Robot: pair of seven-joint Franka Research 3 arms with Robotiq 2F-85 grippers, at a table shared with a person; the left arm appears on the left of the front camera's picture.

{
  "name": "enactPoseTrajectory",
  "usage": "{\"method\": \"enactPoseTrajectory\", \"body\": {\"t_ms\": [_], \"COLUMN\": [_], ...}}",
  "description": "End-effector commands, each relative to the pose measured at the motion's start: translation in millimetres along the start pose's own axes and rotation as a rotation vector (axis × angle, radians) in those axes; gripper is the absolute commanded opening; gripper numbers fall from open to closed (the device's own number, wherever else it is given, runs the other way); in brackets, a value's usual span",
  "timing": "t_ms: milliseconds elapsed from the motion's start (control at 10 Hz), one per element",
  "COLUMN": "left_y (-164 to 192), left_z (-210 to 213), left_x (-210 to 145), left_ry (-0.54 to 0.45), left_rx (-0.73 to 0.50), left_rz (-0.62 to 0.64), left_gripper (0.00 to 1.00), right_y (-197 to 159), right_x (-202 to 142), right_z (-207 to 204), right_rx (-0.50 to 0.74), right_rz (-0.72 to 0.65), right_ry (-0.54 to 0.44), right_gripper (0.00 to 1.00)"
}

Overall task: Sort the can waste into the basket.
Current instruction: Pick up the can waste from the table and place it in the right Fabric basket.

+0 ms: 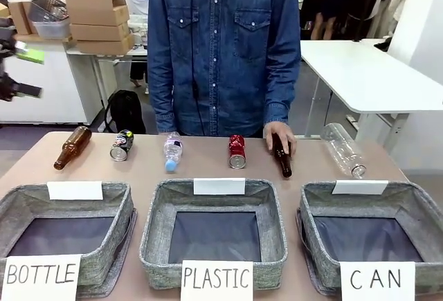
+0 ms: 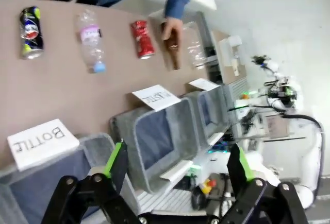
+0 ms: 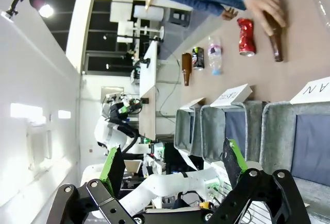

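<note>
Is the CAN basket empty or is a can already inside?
Empty. The basket shows a bare dark bottom; red can and dark can lie outside.

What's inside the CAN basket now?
Nothing visible: the CAN basket shows only its dark bottom. The CAN sign hides its near inner wall. The red can and dark can lie outside.

The tan table (image 1: 145, 173) carries a far row of things lying down, left to right: brown bottle (image 1: 73, 147), dark can (image 1: 122, 144), small plastic bottle (image 1: 172, 151), red can (image 1: 237, 151), second brown bottle (image 1: 284, 164), large clear bottle (image 1: 344, 150). Nearer stand the BOTTLE basket (image 1: 21, 196), PLASTIC basket (image 1: 160, 204) and CAN basket (image 1: 408, 198)
</note>
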State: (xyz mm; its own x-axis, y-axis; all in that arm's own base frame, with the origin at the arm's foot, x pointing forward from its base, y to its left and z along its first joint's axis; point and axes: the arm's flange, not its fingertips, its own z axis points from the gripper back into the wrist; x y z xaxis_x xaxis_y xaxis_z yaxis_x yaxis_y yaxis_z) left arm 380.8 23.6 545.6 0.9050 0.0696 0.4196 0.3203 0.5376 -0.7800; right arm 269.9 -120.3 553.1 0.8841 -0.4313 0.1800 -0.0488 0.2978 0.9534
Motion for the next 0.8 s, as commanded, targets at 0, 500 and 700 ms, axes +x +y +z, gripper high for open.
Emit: {"method": "enactPoseTrajectory", "body": {"t_ms": [0,500,700], "left_y": [13.0,13.0,41.9], "left_z": [-41.5,-61.0,-100.1], "left_x": [22.1,18.6,50.1], "left_ry": [0.052,0.050,0.057], "left_rx": [0.135,0.131,0.234], "left_rz": [-0.026,-0.033,-0.007], "left_gripper": [1.00,1.00,1.00], "right_y": [0.6,0.6,0.6], "right_x": [2.8,2.8,2.8], "right_z": [-1.5,-1.5,-1.5], "right_rx": [0.021,0.021,0.021], "right_rz": [0.029,0.029,0.029], "right_ry": [-0.004,-0.004,-0.004], "right_gripper": [1.00,1.00,1.00]}}
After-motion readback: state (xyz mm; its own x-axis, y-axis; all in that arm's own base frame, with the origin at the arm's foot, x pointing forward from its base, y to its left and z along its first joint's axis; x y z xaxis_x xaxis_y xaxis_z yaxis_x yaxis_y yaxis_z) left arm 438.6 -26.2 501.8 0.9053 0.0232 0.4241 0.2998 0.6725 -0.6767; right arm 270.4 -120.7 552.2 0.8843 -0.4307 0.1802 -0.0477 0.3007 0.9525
